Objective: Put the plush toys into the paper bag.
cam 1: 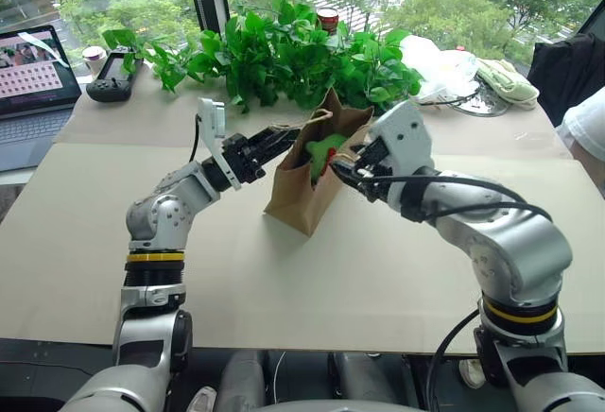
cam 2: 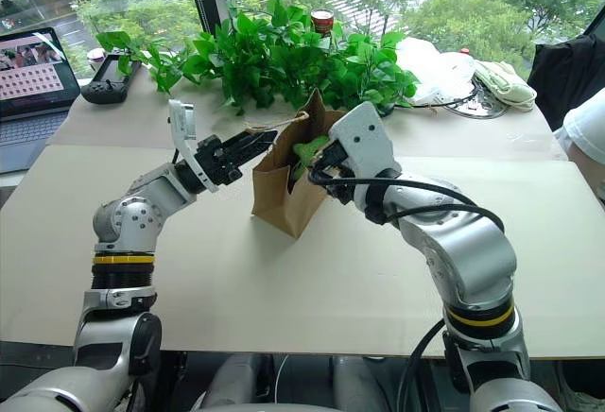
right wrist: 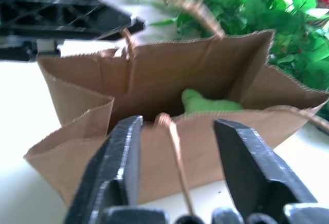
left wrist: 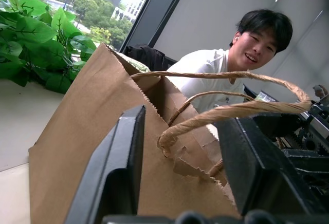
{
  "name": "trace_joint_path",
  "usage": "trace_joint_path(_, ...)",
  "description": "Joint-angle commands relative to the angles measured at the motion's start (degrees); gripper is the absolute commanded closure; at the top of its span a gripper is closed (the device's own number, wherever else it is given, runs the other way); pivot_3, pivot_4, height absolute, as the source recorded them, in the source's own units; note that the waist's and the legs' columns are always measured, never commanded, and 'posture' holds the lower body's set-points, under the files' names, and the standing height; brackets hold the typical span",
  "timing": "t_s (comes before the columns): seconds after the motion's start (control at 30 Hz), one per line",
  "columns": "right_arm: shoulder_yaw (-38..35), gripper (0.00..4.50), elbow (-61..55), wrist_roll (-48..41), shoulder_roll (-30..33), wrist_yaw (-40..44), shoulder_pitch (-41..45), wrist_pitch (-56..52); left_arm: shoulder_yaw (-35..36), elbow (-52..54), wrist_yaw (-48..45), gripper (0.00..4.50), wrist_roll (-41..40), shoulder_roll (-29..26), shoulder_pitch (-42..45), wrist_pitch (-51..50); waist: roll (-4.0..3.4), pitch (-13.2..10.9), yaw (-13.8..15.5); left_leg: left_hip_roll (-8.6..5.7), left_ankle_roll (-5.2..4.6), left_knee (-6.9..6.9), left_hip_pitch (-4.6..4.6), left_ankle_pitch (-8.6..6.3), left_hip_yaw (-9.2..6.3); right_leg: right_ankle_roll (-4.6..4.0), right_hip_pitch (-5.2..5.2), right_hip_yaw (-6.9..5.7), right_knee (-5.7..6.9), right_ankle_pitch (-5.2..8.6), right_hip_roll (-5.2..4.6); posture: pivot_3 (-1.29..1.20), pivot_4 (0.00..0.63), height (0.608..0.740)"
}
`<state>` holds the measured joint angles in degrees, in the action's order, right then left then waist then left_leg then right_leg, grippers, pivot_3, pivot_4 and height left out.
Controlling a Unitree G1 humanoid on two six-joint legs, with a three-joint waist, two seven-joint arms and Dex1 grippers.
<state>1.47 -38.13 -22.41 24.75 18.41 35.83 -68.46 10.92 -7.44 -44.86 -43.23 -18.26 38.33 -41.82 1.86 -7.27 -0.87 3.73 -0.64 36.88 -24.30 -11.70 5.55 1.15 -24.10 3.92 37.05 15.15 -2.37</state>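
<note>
- Paper bag (cam 1: 307, 190) stood upright on the beige table (cam 1: 284, 280), toward the middle of its far half, mouth open and its twisted cord handles (left wrist: 231, 111) raised above the rim.
- Inside the bag lay the green plush toy (right wrist: 208, 102), with a patch of the red plush toy (cam 1: 332, 154) showing beside it at the rim on the robot's right.
- Left gripper (cam 1: 274, 145) was at the bag's left rim, its two black fingers (left wrist: 115, 167) spread apart, one either side of a cord handle and pinching nothing; the serrated paper edge sat between them.
- Right gripper (cam 1: 342, 168) was at the bag's opposite rim, its fingers (right wrist: 121, 162) likewise parted, with the near handle cord running loose in the gap between them and the bag wall just beyond.
- Behind the bag, leafy plants (cam 1: 284, 53) spread along the table's far edge.
- A laptop (cam 1: 33, 81) and a black controller (cam 1: 113, 77) sat near the far left corner; a white plastic bag (cam 1: 435, 67) lay toward the far right.
- A person in a white shirt (left wrist: 216, 77) was at the table's right side.
</note>
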Motion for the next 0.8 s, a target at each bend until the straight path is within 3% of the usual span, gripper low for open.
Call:
trace_joint_path(0.03,-5.56,0.31,-2.63,-3.42,-1.67,0.83,2.45,1.22,1.83,3.60,-0.17,0.45,-3.35,-1.72,2.03,-2.39,0.00,0.00,-0.08,0.00,0.00,0.00,0.00,0.00,0.00,0.00,-0.01,0.00,0.00,0.00,0.00,0.00,0.150,0.740)
trace_joint_path(0.07,-6.90,0.01,-2.78,-4.47,-2.08,1.05,2.81,1.01,2.39,4.02,0.10,0.08,-4.13,-2.10,2.22,-3.10,0.00,0.00,-0.07,0.00,0.00,0.00,0.00,0.00,0.00,0.00,-0.01,0.00,0.00,0.00,0.00,0.00,0.150,0.740)
trace_joint_path(0.23,-14.73,0.00,-4.76,-13.79,-3.29,4.62,2.55,-0.91,5.06,7.40,1.16,0.03,-8.79,-4.69,2.23,-7.50,0.00,0.00,0.01,0.01,0.00,-0.01,0.00,0.00,-0.01,0.00,0.00,-0.01,0.01,0.00,0.00,0.00,0.150,0.740)
trace_joint_path(0.4,-24.93,0.00,-5.50,-26.62,1.02,10.18,-2.42,-1.24,5.42,8.92,-1.52,0.03,-8.17,-11.22,-3.77,-8.79,-0.01,0.00,-0.13,0.01,-0.01,-0.11,0.06,-0.01,-0.03,0.00,0.06,-0.01,-0.03,0.00,-0.02,0.00,0.150,0.740)
trace_joint_path(0.57,-25.28,0.00,-6.44,-34.11,8.51,16.88,-9.66,0.01,1.93,10.40,-5.88,0.03,-2.61,-15.24,-10.34,-3.28,0.00,0.00,-0.02,0.00,0.03,-0.11,0.08,0.02,0.02,-0.02,0.07,-0.01,-0.06,0.01,-0.04,0.00,0.150,0.740)
trace_joint_path(0.67,-22.71,0.68,-6.63,-34.84,10.67,17.70,-12.44,1.54,-0.25,11.48,-7.53,0.00,0.11,-15.70,-12.61,-0.20,0.00,-0.01,0.02,0.00,0.05,-0.11,0.08,0.04,0.00,-0.04,0.07,-0.01,-0.05,0.03,-0.03,0.00,0.150,0.740)
trace_joint_path(0.8,-14.96,2.04,-5.38,-29.08,13.62,16.76,-14.53,4.64,-1.98,11.81,-8.08,0.00,2.76,-15.14,-13.66,2.99,0.00,-0.01,0.03,0.00,0.05,-0.09,0.10,0.05,-0.01,-0.04,0.11,0.00,-0.06,0.03,-0.04,0.00,0.150,0.740)
